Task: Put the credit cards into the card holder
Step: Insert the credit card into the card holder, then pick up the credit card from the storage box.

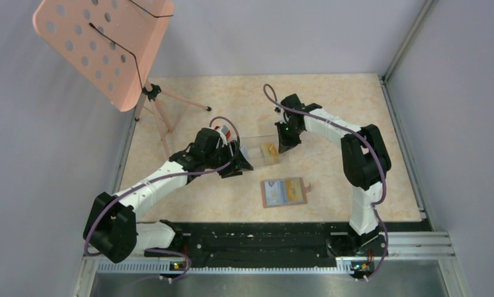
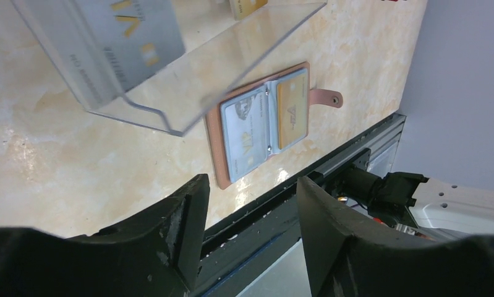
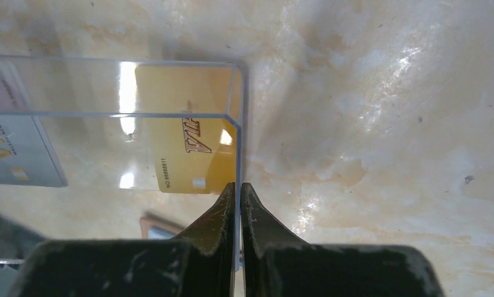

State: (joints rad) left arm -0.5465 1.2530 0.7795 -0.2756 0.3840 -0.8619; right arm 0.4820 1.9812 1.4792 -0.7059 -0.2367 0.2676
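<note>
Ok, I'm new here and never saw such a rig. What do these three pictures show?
Two robot arms are bolted at a table's near edge. One picture looks down from above; the other two come from cameras on each wrist. On the table lies an open card holder with two cards in its sleeves. The right gripper pinches the wall of a clear plastic box holding a yellow card and a pale card; the left gripper is open and empty.

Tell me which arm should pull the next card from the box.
Left, probably: the left gripper hangs open beside the clear box; the right gripper is shut on its wall.
</note>
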